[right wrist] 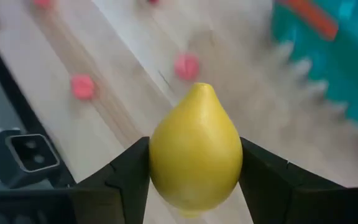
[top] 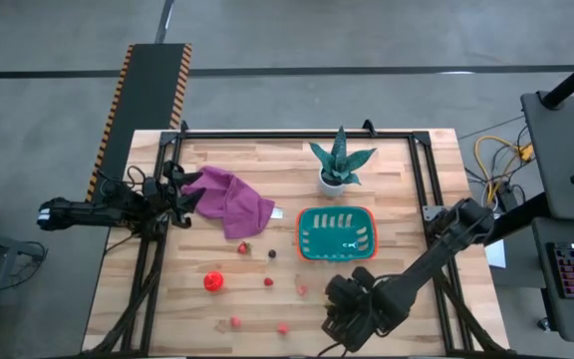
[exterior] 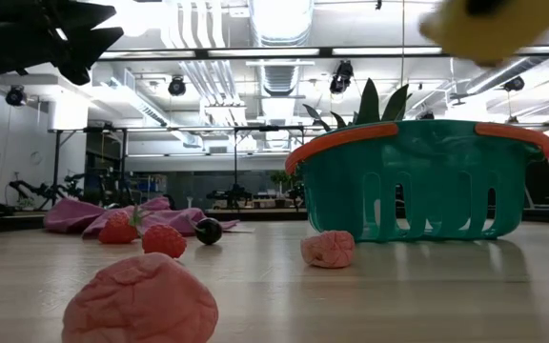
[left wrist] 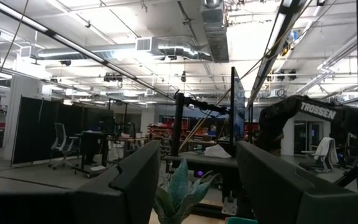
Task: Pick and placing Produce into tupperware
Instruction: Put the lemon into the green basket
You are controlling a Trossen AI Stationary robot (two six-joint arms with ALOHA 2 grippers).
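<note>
The teal tub with an orange rim [top: 337, 234] [exterior: 413, 181] stands right of the table's middle. My right gripper [top: 349, 307] [right wrist: 194, 165] hovers near the near edge, just short of the tub, shut on a yellow lemon [right wrist: 194, 146] [exterior: 489, 27]. Small red and pink produce lies loose on the wood: a red piece [top: 213, 281], a strawberry [top: 243, 247], a dark one [top: 272, 253], pink lumps [exterior: 139, 300] [exterior: 328, 249]. My left gripper [top: 185, 194] [left wrist: 197, 180] is open and level at the left, beside the purple cloth [top: 229, 199]. My right gripper pinches the yellow lemon across its widest part [right wrist: 194, 168], one finger [right wrist: 129, 174] on each flank. The lemon's pointed tip [right wrist: 199, 88] sticks out past the fingers. It is lifted clear of the table, well above the tub's rim in the low view.
A green spiky plant in a white pot [top: 339, 165] stands behind the tub at the far side. The purple cloth lies crumpled left of centre. Black frame rails [top: 422, 189] run along the table's sides. Bare wood [top: 217, 309] lies among the scattered pieces.
</note>
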